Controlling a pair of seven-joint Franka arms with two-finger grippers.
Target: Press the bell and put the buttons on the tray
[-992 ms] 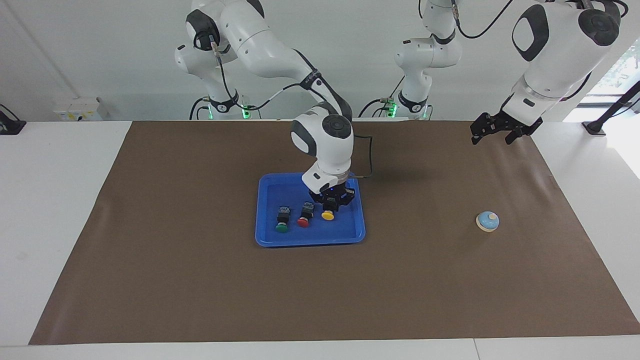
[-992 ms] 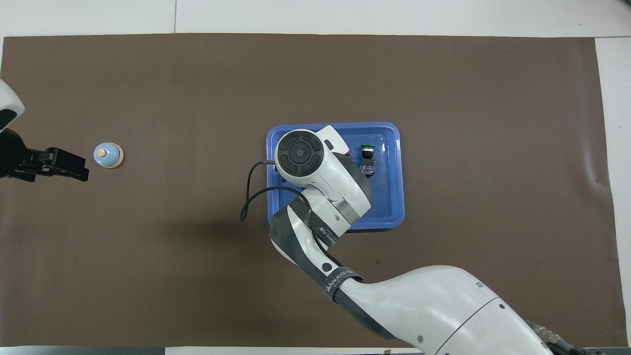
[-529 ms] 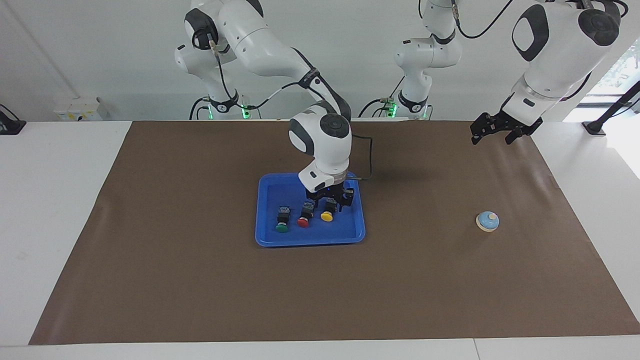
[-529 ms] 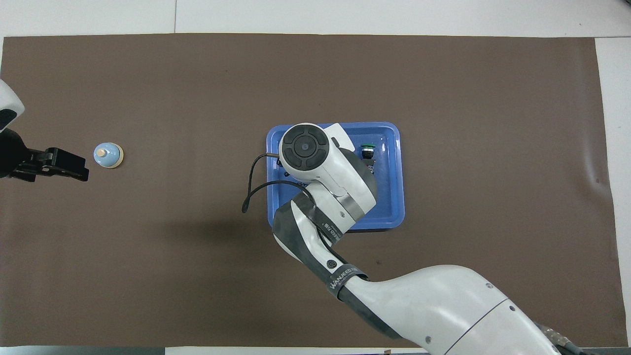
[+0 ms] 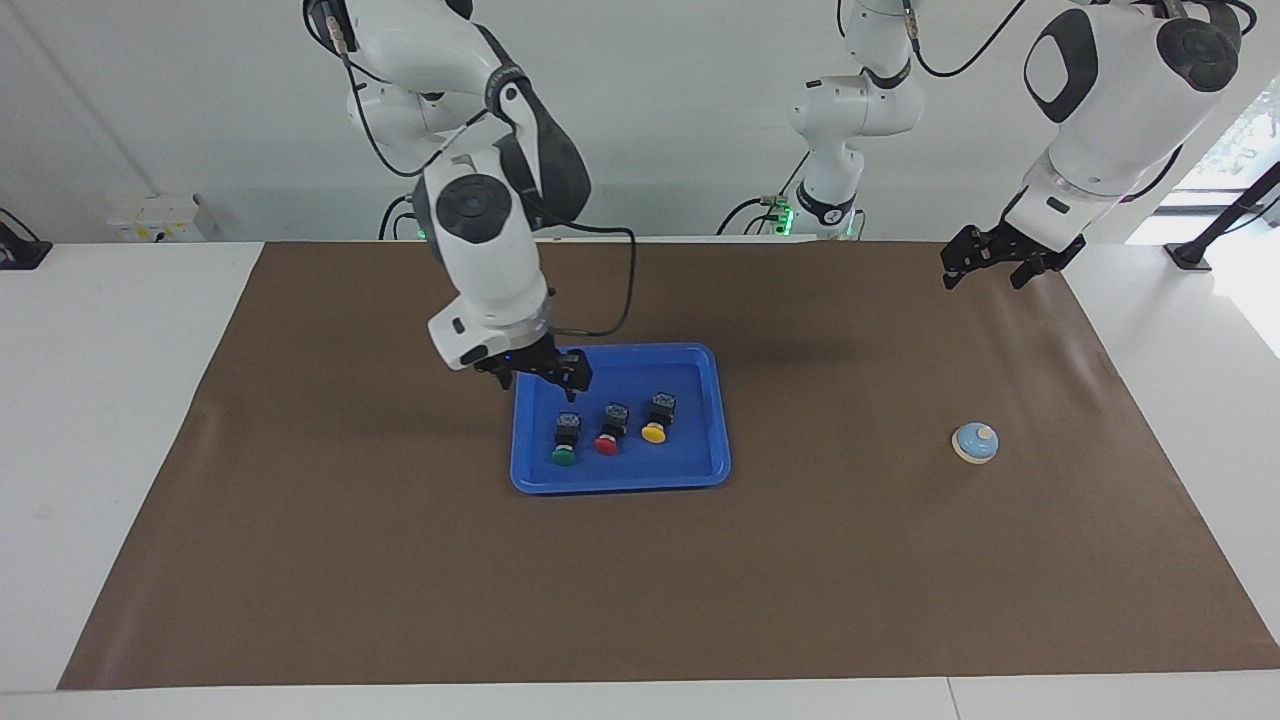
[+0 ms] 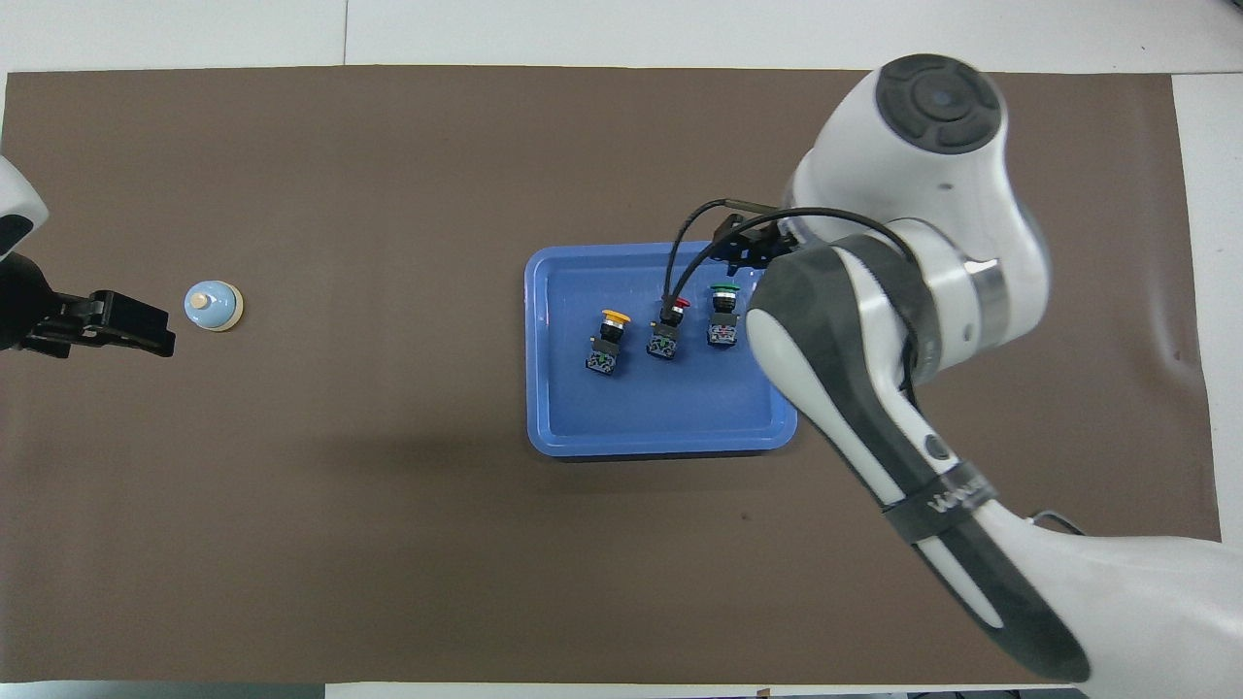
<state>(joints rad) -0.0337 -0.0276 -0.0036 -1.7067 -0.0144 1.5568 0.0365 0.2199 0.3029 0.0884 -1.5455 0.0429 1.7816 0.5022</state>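
The blue tray point(image 5: 620, 480) lies mid-mat and also shows in the overhead view point(image 6: 660, 442). In it lie three buttons in a row: green point(image 5: 563, 440), red point(image 5: 609, 430) and yellow point(image 5: 656, 420). The overhead view shows them too: yellow point(image 6: 607, 342), red point(image 6: 668, 328), green point(image 6: 722, 316). My right gripper point(image 5: 543, 380) is open and empty, raised over the tray's corner at the right arm's end. It is mostly hidden under its arm in the overhead view point(image 6: 748, 248). The light-blue bell point(image 5: 975, 442) point(image 6: 213, 305) stands at the left arm's end. My left gripper point(image 5: 985, 278) point(image 6: 146, 335) waits open in the air beside it.
A brown mat point(image 5: 400, 560) covers most of the white table. The right arm's cable point(image 6: 680, 262) hangs over the tray's rim. Nothing else lies on the mat.
My right gripper let go of the yellow button on the tray, rose and swung away toward the right arm's end. The left arm has not moved.
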